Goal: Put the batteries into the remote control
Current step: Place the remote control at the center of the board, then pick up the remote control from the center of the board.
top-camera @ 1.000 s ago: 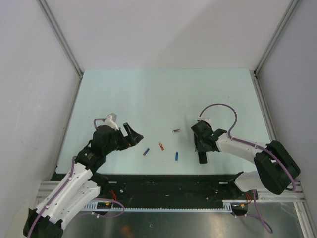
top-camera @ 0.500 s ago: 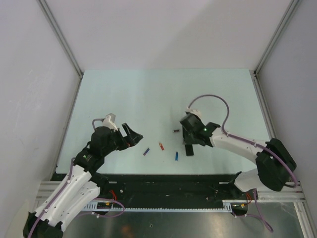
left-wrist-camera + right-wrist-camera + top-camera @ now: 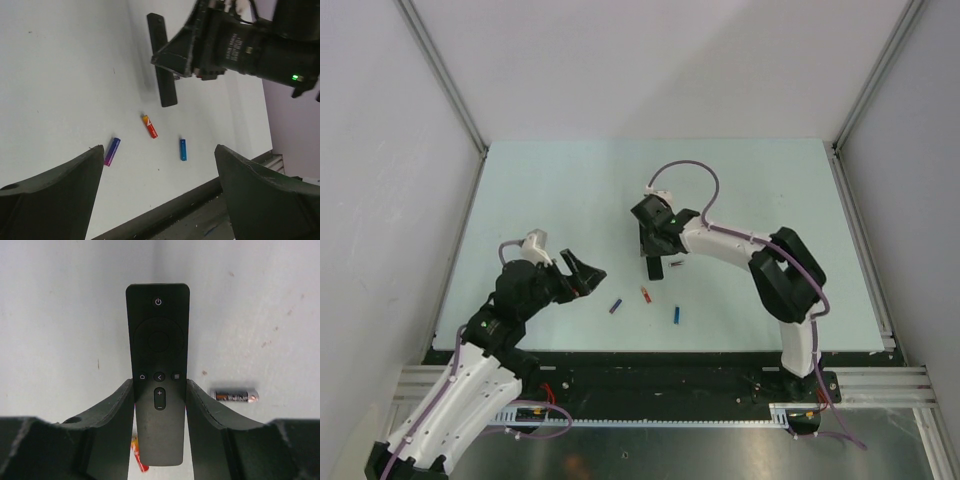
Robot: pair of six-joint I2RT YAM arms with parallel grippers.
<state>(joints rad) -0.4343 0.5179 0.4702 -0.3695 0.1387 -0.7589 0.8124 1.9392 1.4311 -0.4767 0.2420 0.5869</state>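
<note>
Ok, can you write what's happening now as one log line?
right gripper: shut on remote control, button side up | left gripper: open, empty | batteries: all four loose on table
</note>
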